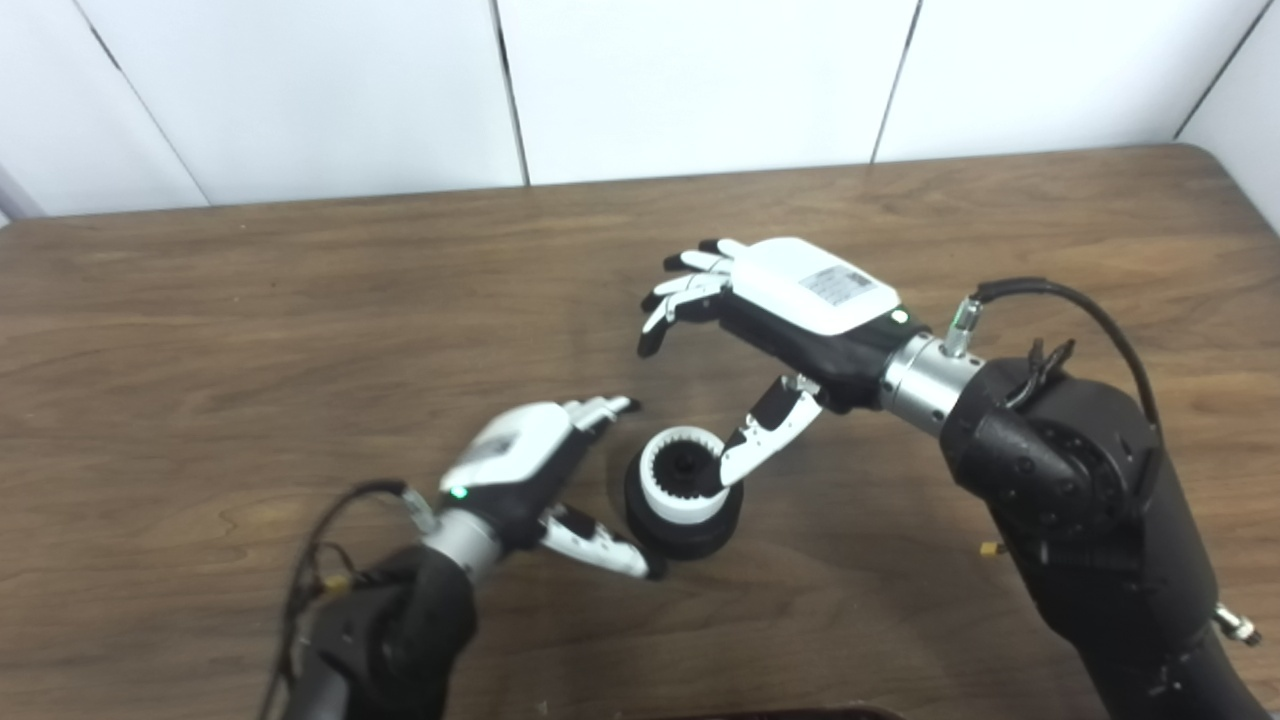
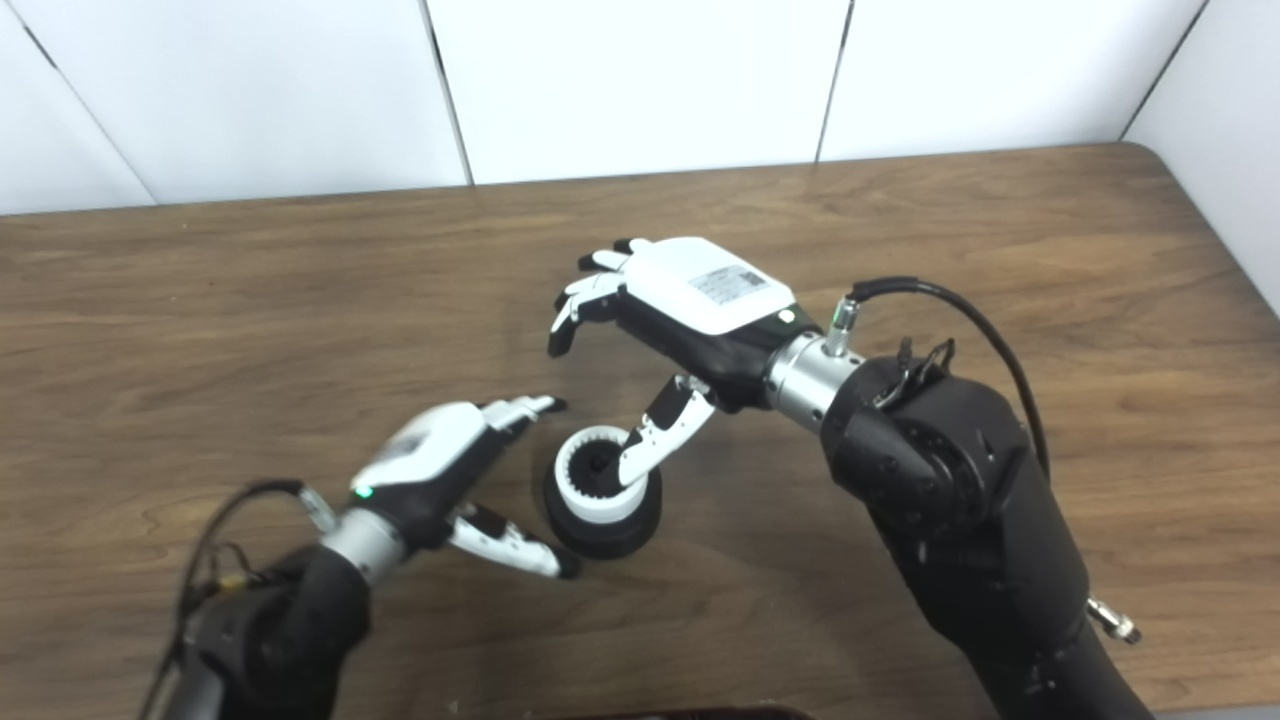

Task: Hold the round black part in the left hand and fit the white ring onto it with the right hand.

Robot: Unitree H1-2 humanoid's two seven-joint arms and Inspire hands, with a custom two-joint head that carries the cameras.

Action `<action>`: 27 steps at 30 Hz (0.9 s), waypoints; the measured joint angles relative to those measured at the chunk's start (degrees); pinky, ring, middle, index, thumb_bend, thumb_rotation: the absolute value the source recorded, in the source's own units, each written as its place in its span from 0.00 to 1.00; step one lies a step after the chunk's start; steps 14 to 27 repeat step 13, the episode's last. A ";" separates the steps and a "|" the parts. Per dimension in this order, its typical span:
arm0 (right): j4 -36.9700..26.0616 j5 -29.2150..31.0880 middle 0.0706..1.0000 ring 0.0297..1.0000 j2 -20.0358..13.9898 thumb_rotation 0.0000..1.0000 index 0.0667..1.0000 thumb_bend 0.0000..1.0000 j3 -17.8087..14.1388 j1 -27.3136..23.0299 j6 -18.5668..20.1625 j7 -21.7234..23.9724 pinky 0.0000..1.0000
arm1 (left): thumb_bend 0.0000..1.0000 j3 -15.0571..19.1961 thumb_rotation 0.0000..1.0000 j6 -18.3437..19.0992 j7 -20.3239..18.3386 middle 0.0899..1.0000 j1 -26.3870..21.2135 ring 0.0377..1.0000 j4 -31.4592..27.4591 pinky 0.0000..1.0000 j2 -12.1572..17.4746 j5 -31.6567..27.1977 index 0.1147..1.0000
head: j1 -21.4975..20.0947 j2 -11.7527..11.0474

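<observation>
The round black part (image 1: 690, 530) stands on the table near the front middle, and the white ring (image 1: 672, 480) with a toothed inner edge sits on top of it. My left hand (image 1: 530, 465) is open just left of the part, fingers spread on either side of it, the thumb tip close to its base and not gripping it. My right hand (image 1: 790, 310) hovers above and behind the part, open, fingers spread. Its thumb (image 1: 760, 440) reaches down and rests against the right side of the ring.
The brown wooden table (image 1: 250, 330) ends at a white panelled wall behind. Its rounded right corner (image 2: 1150, 160) shows at the far right. My right forearm (image 1: 1080, 480) fills the front right.
</observation>
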 measured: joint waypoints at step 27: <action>1.19 5.87 0.88 0.96 -3.13 0.52 0.82 0.92 -7.66 1.79 3.53 -0.51 0.99 | 1.00 15.31 0.51 0.46 -5.55 0.99 -0.78 0.98 -4.82 0.83 1.03 -9.23 0.96 | 0.09 -0.53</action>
